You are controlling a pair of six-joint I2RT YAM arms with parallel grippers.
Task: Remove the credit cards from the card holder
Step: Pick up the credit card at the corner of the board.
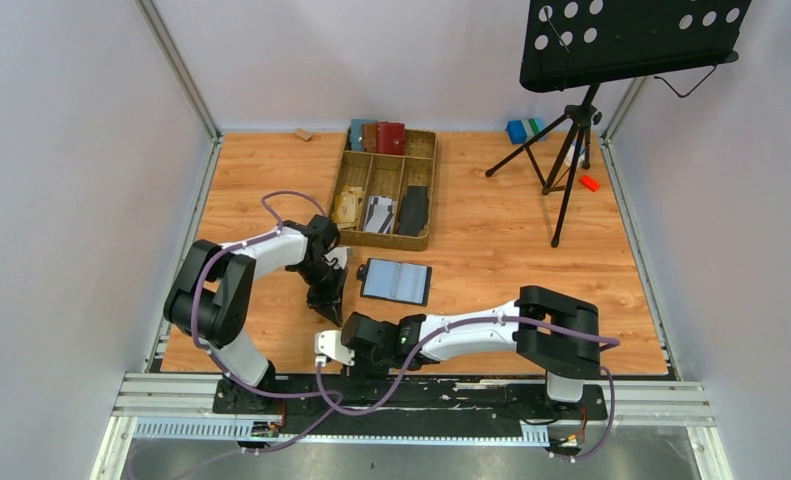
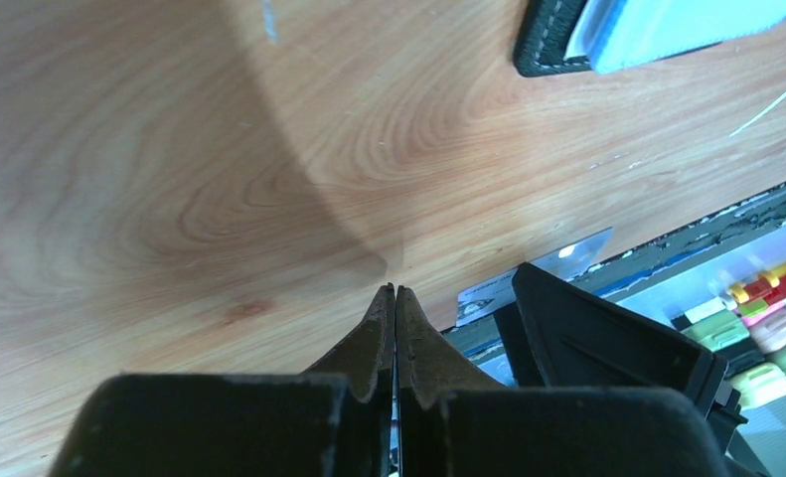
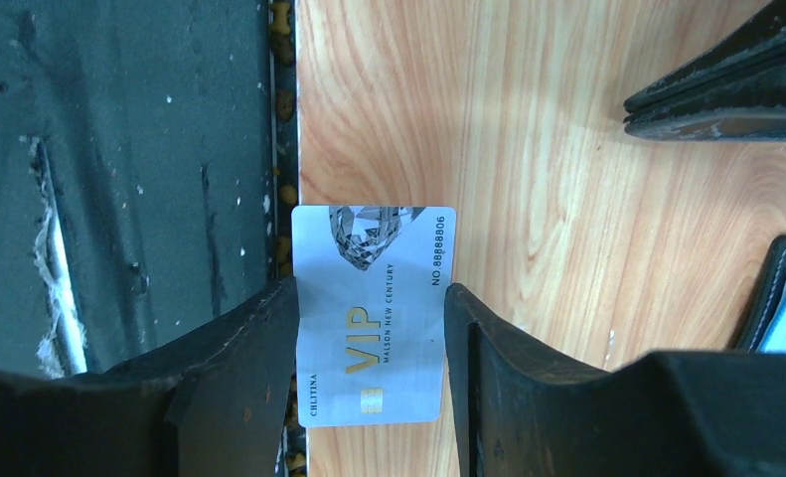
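A whitish credit card (image 3: 374, 243) printed "VIP" lies across the table's near edge, partly over the black rail. My right gripper (image 3: 371, 290) straddles it with a finger pressed against each long edge; from above it sits low at the front (image 1: 331, 347). The black card holder (image 1: 396, 281) lies open and flat on the wood, its grey-blue pages up; one corner shows in the left wrist view (image 2: 647, 35). My left gripper (image 2: 395, 290) is shut with nothing in it, hovering over bare wood just left of the holder (image 1: 328, 303).
A wooden divided tray (image 1: 432, 190) stands behind the holder with red, brown and blue wallets, cards and a long black piece. A music stand's tripod (image 1: 569, 150) occupies the back right. The black base rail (image 3: 120, 149) runs along the table's near edge.
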